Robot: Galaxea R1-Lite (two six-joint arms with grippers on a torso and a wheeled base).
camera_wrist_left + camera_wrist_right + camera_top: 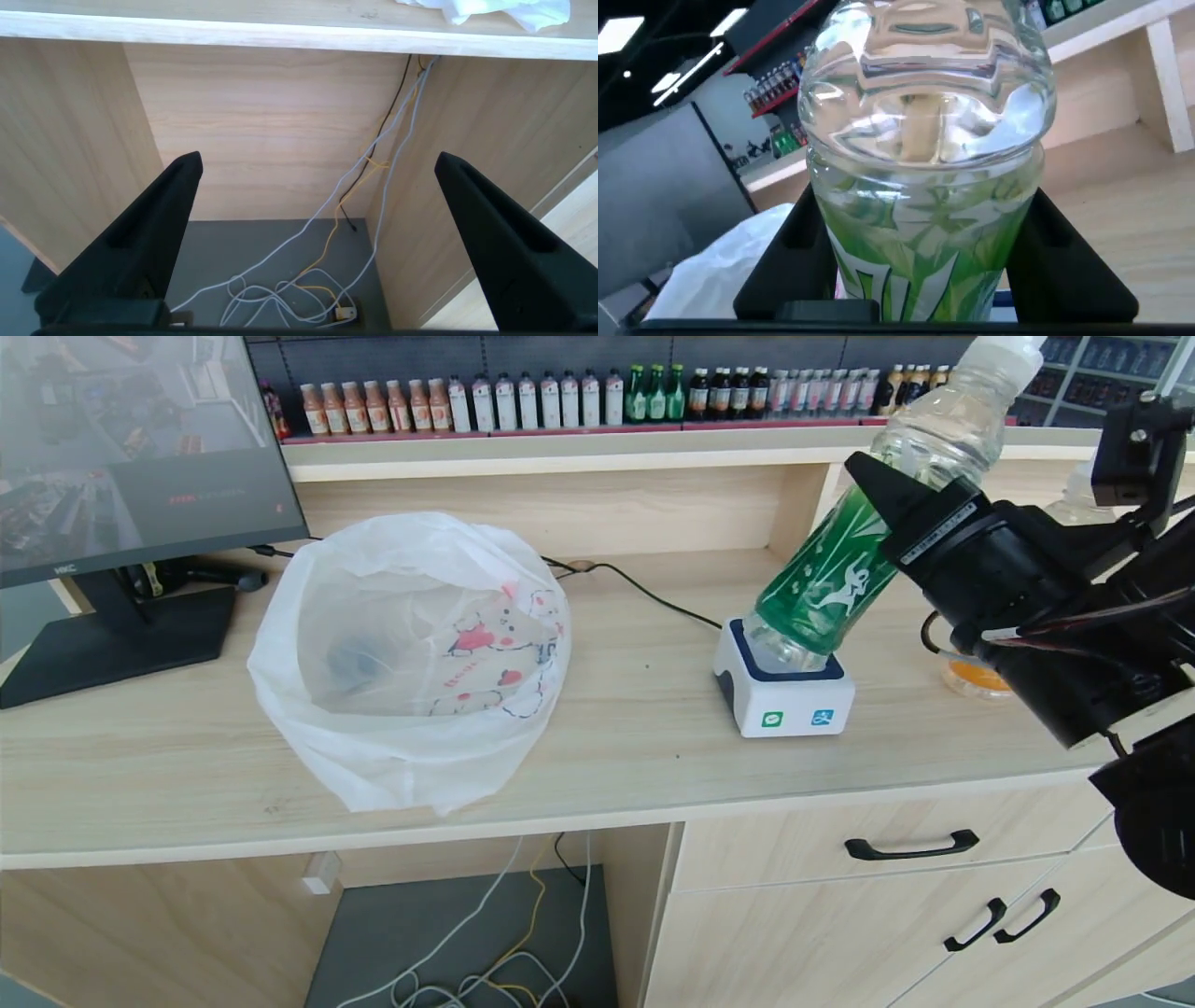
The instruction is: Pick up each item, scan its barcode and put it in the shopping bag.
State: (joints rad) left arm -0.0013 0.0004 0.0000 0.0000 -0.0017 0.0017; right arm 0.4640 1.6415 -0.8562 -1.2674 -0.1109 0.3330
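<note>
While the right pincer (924, 266) clamps the tilted bottle (831, 569), base over the scanner (794, 705), the left pincer (318, 166) stands apart.

Looks like a small shop, seen at its checkout. Shows rows of bottled drinks (597, 397) lined up on a shelf (560, 446) behind a wooden worktop (644, 728), with a small scanner box (794, 705), a monitor (140, 448) and a white plastic shopping bag (373, 775) standing on it. Farther back on the right, more stocked racks (1102, 373).
</note>
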